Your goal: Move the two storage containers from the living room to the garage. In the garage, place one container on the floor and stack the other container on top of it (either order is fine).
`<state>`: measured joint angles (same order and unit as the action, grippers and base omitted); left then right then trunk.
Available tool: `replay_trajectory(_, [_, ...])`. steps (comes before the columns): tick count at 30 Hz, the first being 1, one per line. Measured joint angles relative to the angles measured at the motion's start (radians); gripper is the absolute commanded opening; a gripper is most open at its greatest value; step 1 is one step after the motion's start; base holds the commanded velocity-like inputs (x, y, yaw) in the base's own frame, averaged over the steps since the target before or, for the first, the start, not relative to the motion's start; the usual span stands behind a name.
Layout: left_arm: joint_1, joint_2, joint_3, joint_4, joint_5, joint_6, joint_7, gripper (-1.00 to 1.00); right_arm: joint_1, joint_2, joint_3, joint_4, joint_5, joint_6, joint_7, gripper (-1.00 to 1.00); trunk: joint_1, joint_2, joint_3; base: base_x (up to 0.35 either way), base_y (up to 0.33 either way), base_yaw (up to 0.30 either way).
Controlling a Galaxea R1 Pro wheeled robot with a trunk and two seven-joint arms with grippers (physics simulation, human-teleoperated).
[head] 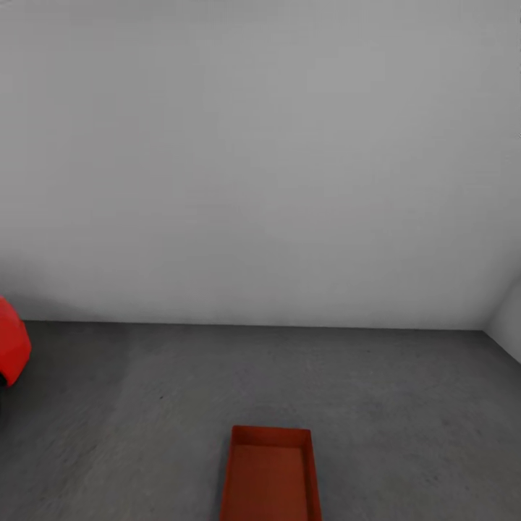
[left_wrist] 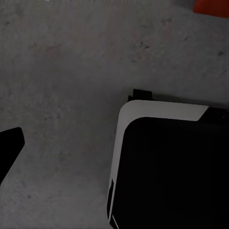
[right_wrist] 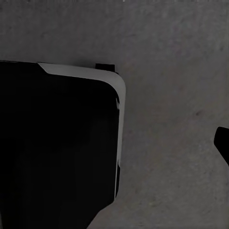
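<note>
One orange-red container (head: 270, 474) sits on the grey floor (head: 145, 405); red car (head: 13, 349) off left; gripper openings: can't tell.

The orange-red container (head: 271, 474) ran off the head view's edge at six o'clock, its near end unseen. At nine o'clock the red car (head: 12, 349) showed merely a rounded corner. In each wrist view one dark fingertip (left_wrist: 9, 145) poked in, so the jaws' spread could not be told.

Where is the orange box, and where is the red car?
storage container (head: 270, 477): head view, on its inside bottom.
red car (head: 11, 349): head view, on its rounded body at the picture's left edge.
</note>
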<state>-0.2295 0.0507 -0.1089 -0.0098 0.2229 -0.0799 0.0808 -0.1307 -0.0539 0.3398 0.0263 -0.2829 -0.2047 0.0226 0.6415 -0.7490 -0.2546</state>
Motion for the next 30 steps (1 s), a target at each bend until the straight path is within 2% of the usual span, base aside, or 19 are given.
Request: replay_trajectory(30, [0.000,0.000,-0.001,0.000,0.001,0.000,0.000,1.00,0.000,0.000,0.000,0.000,-0.003,0.000,0.002,1.00,0.000,0.000,0.049,0.000,0.000,0.000])
